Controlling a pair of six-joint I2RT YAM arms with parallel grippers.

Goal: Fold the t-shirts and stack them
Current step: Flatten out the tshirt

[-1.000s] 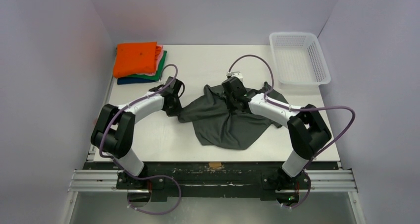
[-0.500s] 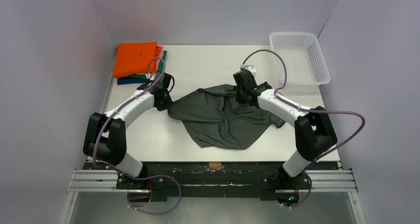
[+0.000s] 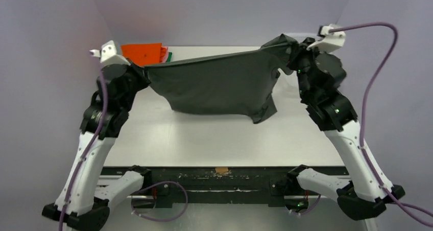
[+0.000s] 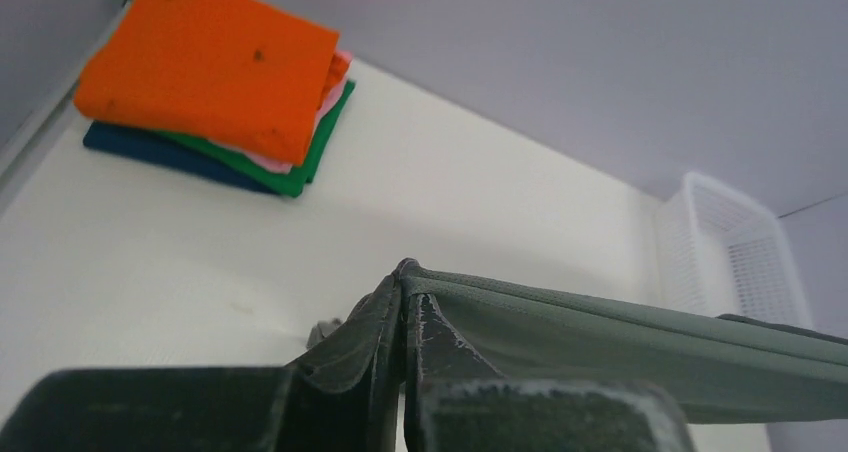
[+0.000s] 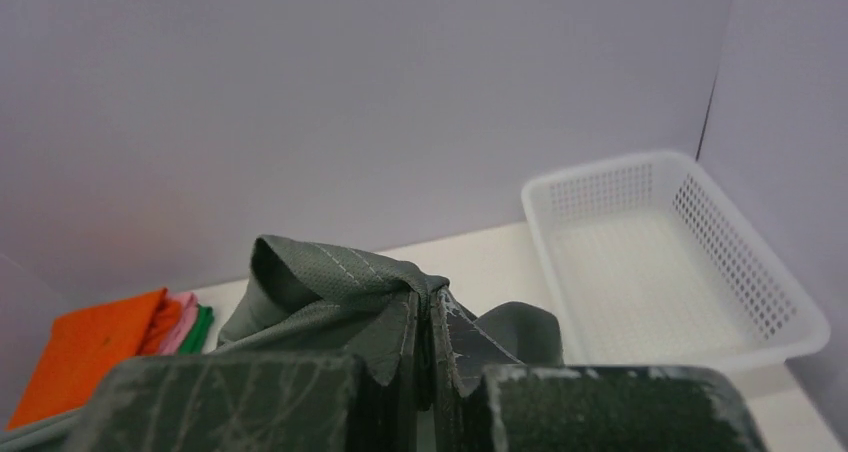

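The dark charcoal-grey t-shirt point(image 3: 219, 85) hangs stretched in the air between both raised arms, its lower edge just above the table. My left gripper point(image 3: 144, 73) is shut on its left corner, also seen in the left wrist view point(image 4: 405, 277). My right gripper point(image 3: 292, 51) is shut on its right corner, where the cloth bunches over the fingers point(image 5: 430, 307). A stack of folded shirts, orange point(image 4: 210, 62) on top of pink, green and dark blue ones, lies at the table's far left corner; the hanging shirt partly hides it in the top view point(image 3: 145, 52).
A white plastic mesh basket point(image 5: 670, 262) stands at the table's far right corner, empty; my right arm hides it in the top view. The white table point(image 3: 214, 139) lies below the hanging shirt. Grey walls close in the back and both sides.
Both arms have risen and spread apart, lifting the charcoal shirt off the table and pulling it taut. A moment ago it lay crumpled on the table.
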